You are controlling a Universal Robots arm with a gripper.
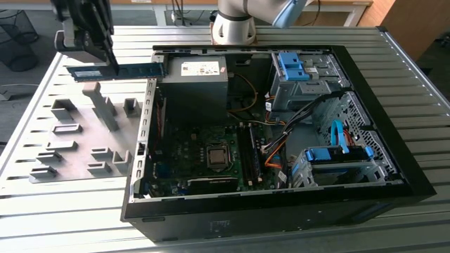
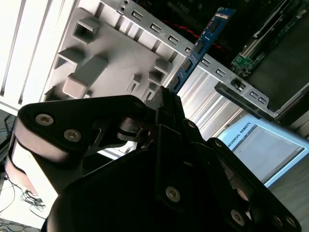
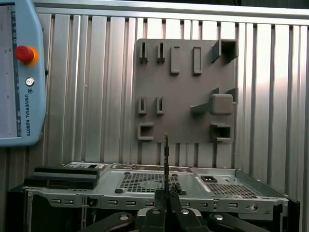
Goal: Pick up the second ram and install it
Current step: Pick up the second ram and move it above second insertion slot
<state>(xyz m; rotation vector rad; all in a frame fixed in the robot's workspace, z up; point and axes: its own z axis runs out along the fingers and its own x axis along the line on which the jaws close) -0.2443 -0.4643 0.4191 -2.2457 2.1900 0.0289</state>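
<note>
The pincer [image 1: 110, 64] is clamped shut on the ram [image 1: 137, 70], holding it level and clear of the bench [image 1: 70, 211] at the exterior view's upper left, beside the case [image 1: 414, 184]. That level hold probably keeps it square for a slot.

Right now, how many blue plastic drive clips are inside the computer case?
2. One blue clip sits on the drive cage at the case's far end; the other clip on the cage nearer the camera, at the exterior view's right. More could be hidden.
</note>
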